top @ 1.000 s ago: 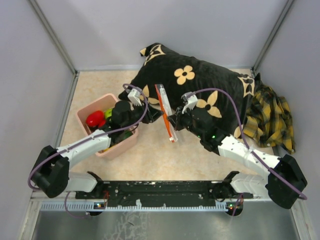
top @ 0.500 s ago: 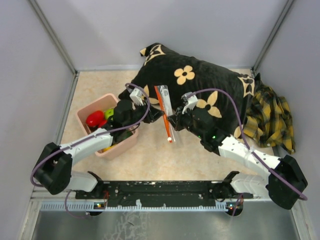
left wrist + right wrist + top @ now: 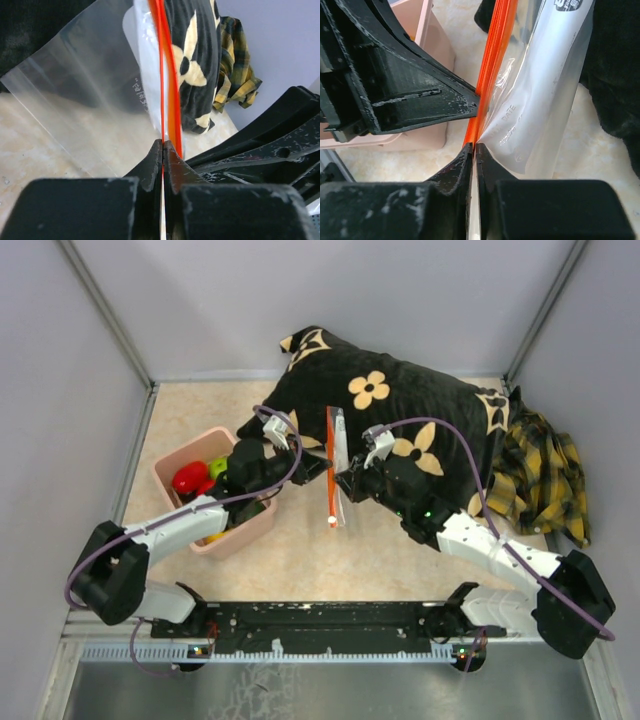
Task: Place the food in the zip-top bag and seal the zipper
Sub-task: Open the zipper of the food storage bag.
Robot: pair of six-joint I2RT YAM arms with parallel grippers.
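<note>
Left gripper (image 3: pixel 320 468) and right gripper (image 3: pixel 345 480) meet at the same thing from opposite sides. Each has its jaws pinched tight on the zipper (image 3: pixel 331 435), the left gripper (image 3: pixel 163 145) on the strip's left face and the right gripper (image 3: pixel 475 147) on its right. The zipper's long axis runs near to far between them. The zip-top bag (image 3: pixel 90 115) is lifted off the table (image 3: pixel 300 550), and its clear film trails toward the black flowered pillow (image 3: pixel 400 410). We judge that the next move turns on this pairing: each arm appears to hold one lip, so drawing left and right apart should open the mouth. The food (image 3: pixel 188 478) sits well to the left in the pink tub (image 3: pixel 245 528), much nearer our left arm, so that arm would have to let go to fetch it. We cannot tell whether the two lips are pressed together along the far stretch. The left arm covers part of the tub, so we cannot count the pieces, and the bag looks empty as far as we see.
</note>
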